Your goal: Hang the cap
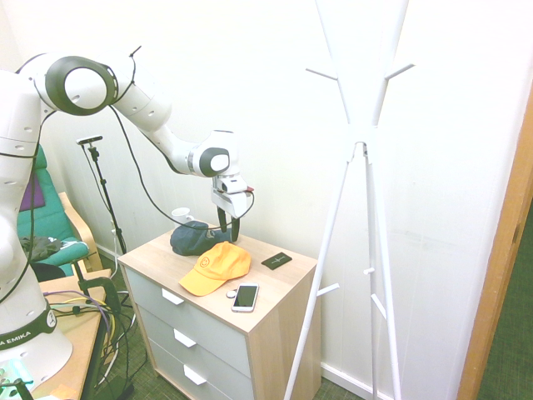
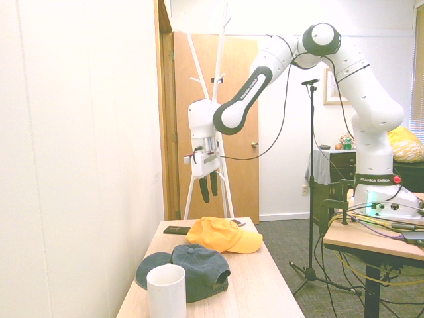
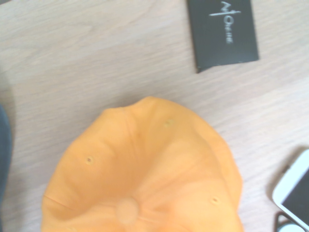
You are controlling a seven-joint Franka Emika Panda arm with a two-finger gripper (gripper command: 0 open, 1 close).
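1. Navy cap [image 1: 193, 239] off to the gripper's side, not the target.
2. Gripper [image 1: 229, 227] fingers apart, empty, pointing down above the orange cap [image 1: 217, 267] on the table [image 1: 275, 287].
3. Step: approach for pickup. Next: descend, pinch the crown.
4. Coat stand [image 1: 360, 150] well apart; carry there.

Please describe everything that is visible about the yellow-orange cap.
The yellow-orange cap is soft fabric, with a curved brim, a round emblem on the front, small eyelets and a top button. It lies crown-up on the wooden dresser top, beside the dark navy cap, with a gap between them. The open gripper hovers above it, not touching it.
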